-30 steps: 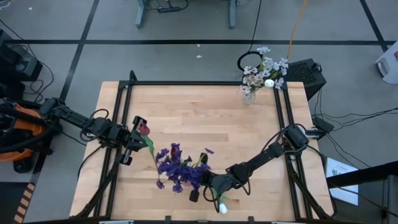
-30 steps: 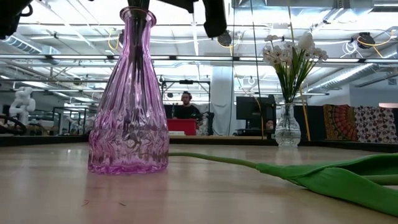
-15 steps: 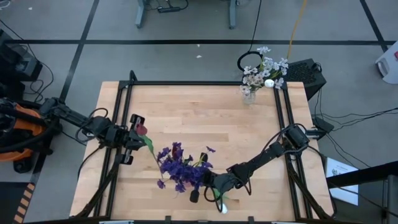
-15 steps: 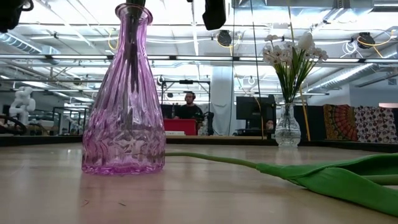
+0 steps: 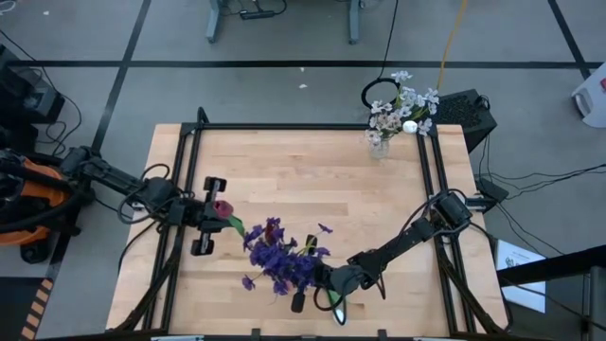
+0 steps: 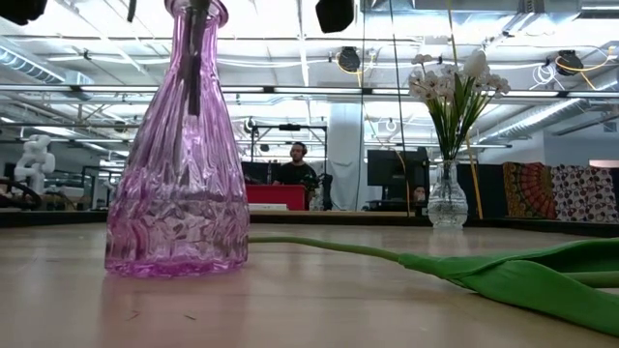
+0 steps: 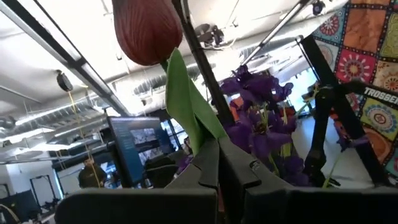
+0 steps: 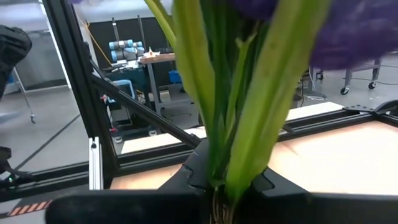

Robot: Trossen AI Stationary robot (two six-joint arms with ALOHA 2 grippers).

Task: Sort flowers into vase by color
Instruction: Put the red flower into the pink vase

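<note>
— Left gripper (image 5: 220,211) first: we have its fingers pinched tight on the stem of a dark red tulip (image 5: 222,207), over the left half of the table (image 5: 284,161). Why hold it there?

— In our judgement, so the bud stays up and the stem can go first into the purple vase (image 6: 177,145). The left wrist view shows the bud (image 7: 147,29) up above our closed fingers, with its green leaf (image 7: 186,106) rising out of the grip.

— And the purple flowers (image 5: 282,260)?

— They stand in that vase near the front middle of the table, just right of the tulip. Low down, we see the glass body resting on the wood with stems inside its neck.

— Then the right gripper (image 5: 336,305)?

— Nearly closed, at the near edge just right of the purple bunch. The right wrist view shows green stems (image 8: 236,106) running up between its fingers, so we read it as gripping a bunch of stems; we cannot tell which blossoms top them.

— Farthest right?

— A clear vase of white flowers (image 5: 401,112) sits at the far right corner, well apart, keeping the colours separate.
</note>
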